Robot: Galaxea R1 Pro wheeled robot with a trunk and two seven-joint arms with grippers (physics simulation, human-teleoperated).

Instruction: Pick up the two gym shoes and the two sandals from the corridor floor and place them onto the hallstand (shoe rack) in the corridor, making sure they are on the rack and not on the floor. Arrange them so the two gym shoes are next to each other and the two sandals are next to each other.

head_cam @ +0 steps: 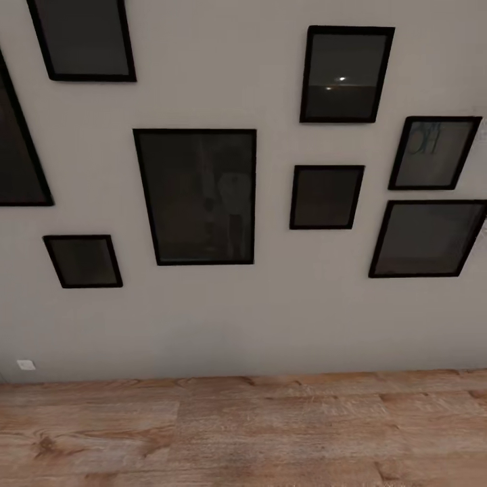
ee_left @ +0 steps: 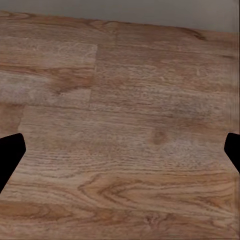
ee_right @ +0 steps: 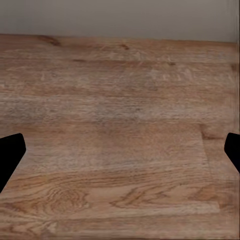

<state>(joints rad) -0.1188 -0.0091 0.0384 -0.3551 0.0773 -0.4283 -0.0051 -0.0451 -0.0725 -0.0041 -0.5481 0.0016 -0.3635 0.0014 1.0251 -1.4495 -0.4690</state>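
Where both tools gape, corridor floor [ee_left: 130, 125] beneath

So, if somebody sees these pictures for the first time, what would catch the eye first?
Most likely the black picture frames on the grey wall in the head view, above all the largest frame near the middle. Below them lies the wood-grain floor. In each wrist view, dark fingertips stand wide apart over bare planks, as on the right gripper.

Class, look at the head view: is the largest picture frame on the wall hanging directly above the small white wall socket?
No. The largest whole frame hangs near the middle of the wall, while the socket sits far to its left, just above the floor.
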